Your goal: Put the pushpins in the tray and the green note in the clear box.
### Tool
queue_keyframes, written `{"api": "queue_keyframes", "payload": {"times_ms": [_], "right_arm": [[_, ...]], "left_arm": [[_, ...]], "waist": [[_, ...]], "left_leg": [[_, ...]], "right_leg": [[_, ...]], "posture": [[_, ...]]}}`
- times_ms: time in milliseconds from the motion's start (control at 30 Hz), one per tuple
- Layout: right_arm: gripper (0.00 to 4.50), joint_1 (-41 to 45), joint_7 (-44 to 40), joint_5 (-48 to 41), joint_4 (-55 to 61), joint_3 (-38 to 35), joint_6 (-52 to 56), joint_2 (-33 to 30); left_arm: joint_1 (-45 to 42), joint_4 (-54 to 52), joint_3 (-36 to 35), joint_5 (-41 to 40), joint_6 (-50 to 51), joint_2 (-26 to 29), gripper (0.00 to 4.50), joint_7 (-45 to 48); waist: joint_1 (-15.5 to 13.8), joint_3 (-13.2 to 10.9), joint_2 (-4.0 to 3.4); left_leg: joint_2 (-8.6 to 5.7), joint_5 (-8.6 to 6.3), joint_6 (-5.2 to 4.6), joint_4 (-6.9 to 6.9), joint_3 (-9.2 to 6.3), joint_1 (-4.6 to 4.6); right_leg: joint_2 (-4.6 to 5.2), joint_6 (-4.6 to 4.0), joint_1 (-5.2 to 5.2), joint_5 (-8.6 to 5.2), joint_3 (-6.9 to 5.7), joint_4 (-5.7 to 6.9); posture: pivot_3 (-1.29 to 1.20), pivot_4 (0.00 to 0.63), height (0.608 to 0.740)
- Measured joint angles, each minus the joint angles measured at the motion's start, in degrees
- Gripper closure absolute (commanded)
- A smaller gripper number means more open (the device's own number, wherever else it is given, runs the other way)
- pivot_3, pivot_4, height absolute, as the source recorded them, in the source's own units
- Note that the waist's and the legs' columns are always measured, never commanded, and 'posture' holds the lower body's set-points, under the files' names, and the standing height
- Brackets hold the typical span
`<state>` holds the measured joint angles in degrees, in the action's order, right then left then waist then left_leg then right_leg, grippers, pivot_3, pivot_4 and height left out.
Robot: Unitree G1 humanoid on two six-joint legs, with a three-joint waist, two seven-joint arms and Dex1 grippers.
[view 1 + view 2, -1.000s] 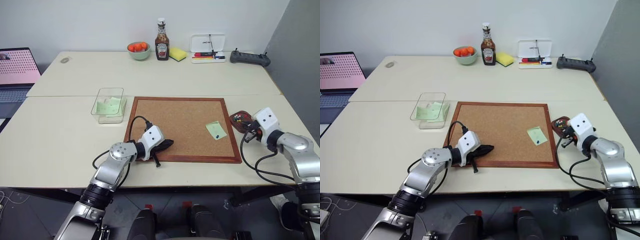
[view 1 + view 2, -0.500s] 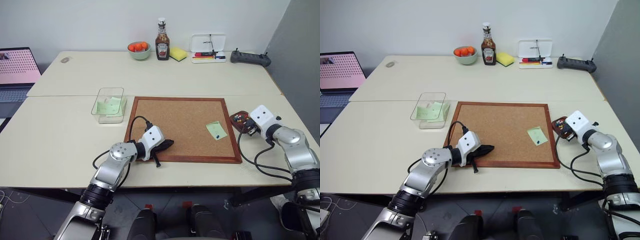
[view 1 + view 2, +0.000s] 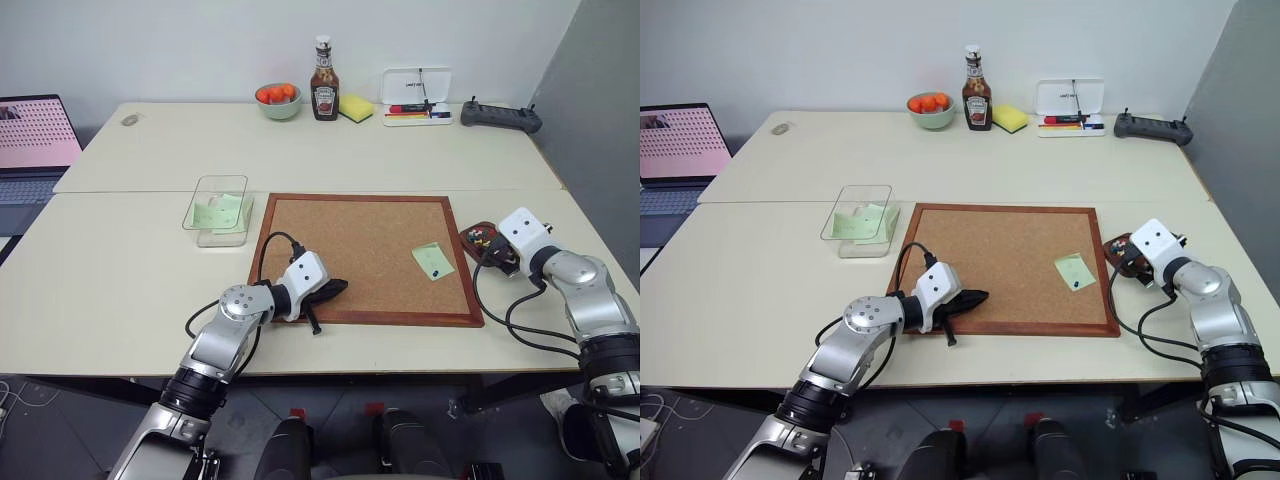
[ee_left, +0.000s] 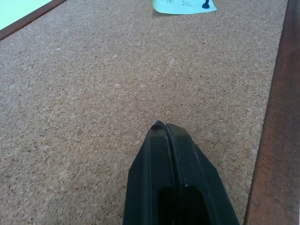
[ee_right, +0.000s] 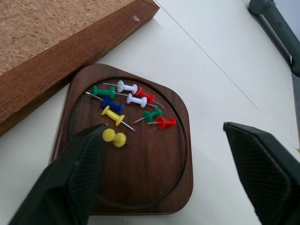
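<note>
Right gripper spread wide over the tray of pushpins

Left gripper is pressed together on the corkboard. The green note, thin and limp, sits pinned there by a dark pin; pull that first, then pinch an edge. Clear box already holds green slips

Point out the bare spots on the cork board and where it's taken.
Cork board: bare across its middle, from the left gripper at the near left edge to the green note pinned near the right edge. Those two spots are taken.
</note>
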<state>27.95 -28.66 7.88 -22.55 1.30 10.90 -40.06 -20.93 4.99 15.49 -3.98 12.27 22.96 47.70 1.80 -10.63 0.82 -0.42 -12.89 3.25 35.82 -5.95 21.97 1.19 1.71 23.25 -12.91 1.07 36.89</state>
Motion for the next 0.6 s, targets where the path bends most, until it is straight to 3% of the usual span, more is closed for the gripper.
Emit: {"api": "queue_keyframes", "payload": {"times_ms": [233,600], "right_arm": [[0.06,-0.3,-0.1,-0.7,1.7,-0.3,3.0,0.1],[0.06,-0.2,0.1,-7.4,4.0,-6.8,15.8,2.5]], "left_arm": [[0.0,0.0,0.0,0.0,0.0,0.0,4.50,0.0],[-0.2,0.2,0.0,0.1,-0.2,0.0,4.50,0.3]], "waist": [[0.0,0.0,0.00],[0.0,0.0,-0.01]], "left_leg": [[0.00,0.00,0.00,0.00,0.00,0.00],[0.00,0.00,0.00,0.00,0.00,0.01]], "right_leg": [[0.00,0.00,0.00,0.00,0.00,0.00],[0.00,0.00,0.00,0.00,0.00,0.00]], "posture": [[0.00,0.150,0.740],[0.00,0.150,0.740]]}}
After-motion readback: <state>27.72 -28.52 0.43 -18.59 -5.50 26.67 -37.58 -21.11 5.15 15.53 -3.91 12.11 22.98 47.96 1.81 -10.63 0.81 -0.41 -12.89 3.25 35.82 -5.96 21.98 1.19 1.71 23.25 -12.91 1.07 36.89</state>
